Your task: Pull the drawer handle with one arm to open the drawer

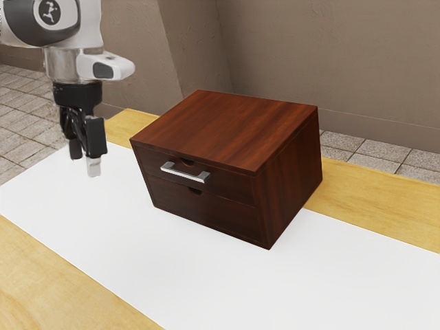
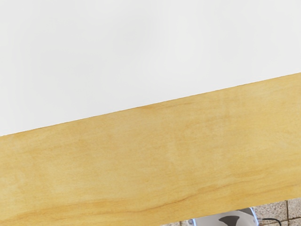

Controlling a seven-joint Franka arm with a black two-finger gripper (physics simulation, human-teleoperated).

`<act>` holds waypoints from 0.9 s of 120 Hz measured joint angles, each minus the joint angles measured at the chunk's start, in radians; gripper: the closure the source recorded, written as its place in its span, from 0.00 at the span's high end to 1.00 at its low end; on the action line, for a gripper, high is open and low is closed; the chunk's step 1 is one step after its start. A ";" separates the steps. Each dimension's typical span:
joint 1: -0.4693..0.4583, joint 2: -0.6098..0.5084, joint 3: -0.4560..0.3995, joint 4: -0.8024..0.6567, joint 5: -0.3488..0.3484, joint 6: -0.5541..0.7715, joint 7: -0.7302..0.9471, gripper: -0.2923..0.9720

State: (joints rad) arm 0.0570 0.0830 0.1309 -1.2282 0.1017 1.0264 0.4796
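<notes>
The fingers (image 1: 89,159) hang released over the table (image 1: 206,282); the drawer handle (image 1: 184,172) sits well apart from them on the shut drawer (image 1: 227,180).

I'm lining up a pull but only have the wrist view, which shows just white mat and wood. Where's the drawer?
Observer: The cabinet sits on the mat, to the exterior view's right of the gripper.
Operator: Which drawer has the handle?
Observer: The upper drawer. Its handle is a horizontal metal bar.
Operator: Is it open at all?
Observer: No, both drawer fronts sit flush.
Operator: Am I holding anything?
Observer: No. The gripper is open and empty, hanging above the mat, clear of the cabinet.
</notes>
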 joint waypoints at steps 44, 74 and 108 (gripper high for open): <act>-0.178 -0.179 0.141 -0.248 -0.009 0.318 0.381 0.77; -0.160 -0.249 0.144 -0.462 0.020 0.695 0.766 0.77; -0.175 -0.176 0.145 -0.531 -0.083 0.930 1.091 0.64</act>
State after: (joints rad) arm -0.1177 -0.0928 0.2760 -1.7587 0.0186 1.9568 1.5703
